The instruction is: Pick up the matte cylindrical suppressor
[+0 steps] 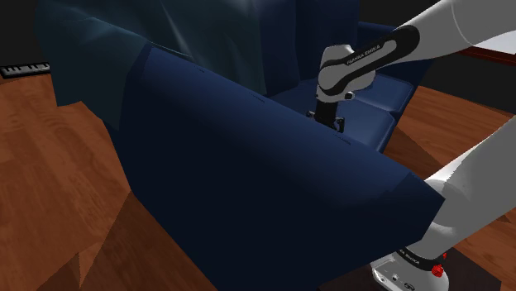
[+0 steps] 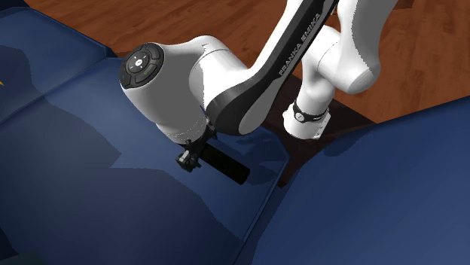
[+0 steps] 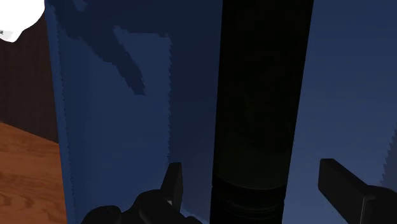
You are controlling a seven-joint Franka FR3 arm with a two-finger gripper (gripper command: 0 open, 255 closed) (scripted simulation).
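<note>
**Black tube lies flat on the blue sofa, end effector spread over it**

In the shoulder view we see a big dark blue sofa from the side. Its tall armrest stands between us and the seat, so it hides most of the seat. A brown wooden floor lies around it. Far off by the wall sits a small strip that looks like piano keys. The white arm reaches in from the right, and the end effector hangs low over the seat.

In the second exterior view we look down on the seat cushion. The suppressor lies flat on it, close to the cushion's edge. Its long side runs from the end effector down toward that view's lower right. It is a plain round tube, all black and not shiny. The arm's thick white joint hangs right above it and covers the near end.

In the wrist view the suppressor runs straight away from the end effector, like a wide black stripe on the blue sofa. The two fingers stand spread apart, one on each side of the tube. We see blue sofa between one finger and the tube. The other finger is just beside it. A bit of wooden floor shows past the sofa's edge.
</note>
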